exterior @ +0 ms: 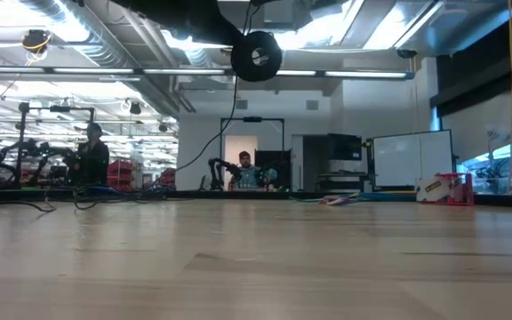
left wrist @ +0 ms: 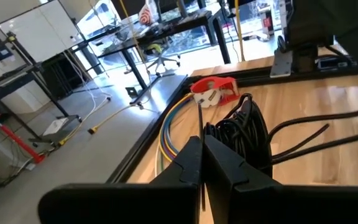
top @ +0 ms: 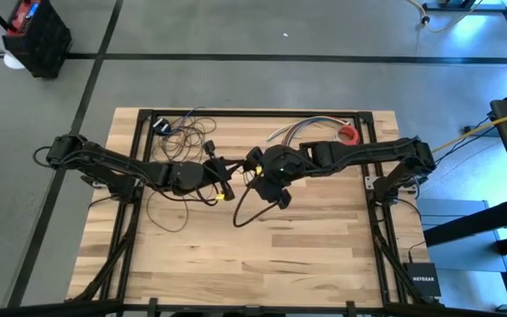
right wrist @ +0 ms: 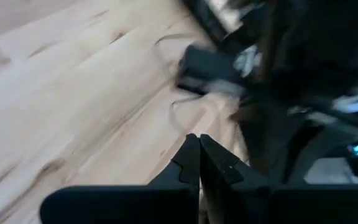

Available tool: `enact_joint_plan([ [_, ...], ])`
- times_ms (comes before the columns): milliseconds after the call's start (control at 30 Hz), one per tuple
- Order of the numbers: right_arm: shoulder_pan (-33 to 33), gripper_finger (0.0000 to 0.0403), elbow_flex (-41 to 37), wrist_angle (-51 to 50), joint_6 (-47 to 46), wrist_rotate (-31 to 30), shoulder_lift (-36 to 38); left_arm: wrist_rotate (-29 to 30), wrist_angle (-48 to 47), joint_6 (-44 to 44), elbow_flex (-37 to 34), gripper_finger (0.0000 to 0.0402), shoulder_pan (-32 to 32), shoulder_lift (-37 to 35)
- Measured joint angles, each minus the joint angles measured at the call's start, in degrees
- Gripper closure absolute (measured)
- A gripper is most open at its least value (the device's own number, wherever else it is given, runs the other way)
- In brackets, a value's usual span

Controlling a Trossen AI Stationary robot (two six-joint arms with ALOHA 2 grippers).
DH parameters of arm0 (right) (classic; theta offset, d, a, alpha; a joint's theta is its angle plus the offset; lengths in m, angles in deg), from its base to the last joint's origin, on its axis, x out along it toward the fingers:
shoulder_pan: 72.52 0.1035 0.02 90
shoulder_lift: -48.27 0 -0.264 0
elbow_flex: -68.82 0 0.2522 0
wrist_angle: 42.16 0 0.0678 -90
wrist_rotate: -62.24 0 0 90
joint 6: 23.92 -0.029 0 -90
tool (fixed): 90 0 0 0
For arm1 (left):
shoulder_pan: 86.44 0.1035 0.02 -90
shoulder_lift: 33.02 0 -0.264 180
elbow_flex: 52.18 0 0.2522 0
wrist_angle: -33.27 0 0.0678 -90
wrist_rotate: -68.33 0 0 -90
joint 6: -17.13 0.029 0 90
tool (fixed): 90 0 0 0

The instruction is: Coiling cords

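Observation:
The cords are one long thin dark wire. Loose loops lie on the far left of the table, and a bundle of turns hangs in the air between my two grippers. A loop droops from the bundle. The round black puck hangs high above the table. My left gripper is shut on a strand near the table's middle. My right gripper faces it from the right and is shut at the bundle. My left gripper pinches a single thin strand between its two fingers, coming nearly level from the table's left. The strand runs up past the fingertips, clear of the table. My right gripper is shut where the drooping loop begins, slanting down from the right; its own fingers hide the contact.
A red tape dispenser and a bundle of multicoloured wires lie at the far right of the table. A small black box sits at the far left among loose wire. Bare wood fills the near half.

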Motion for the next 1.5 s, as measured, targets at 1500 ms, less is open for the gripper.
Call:
enact_joint_plan([
  [1500, -2.7, 0.0398, -2.6, -15.9, -34.7, -25.6, 5.5, -0.3, 1.8, -0.7, 0.2, 0.0401, -2.0, -1.3],
])
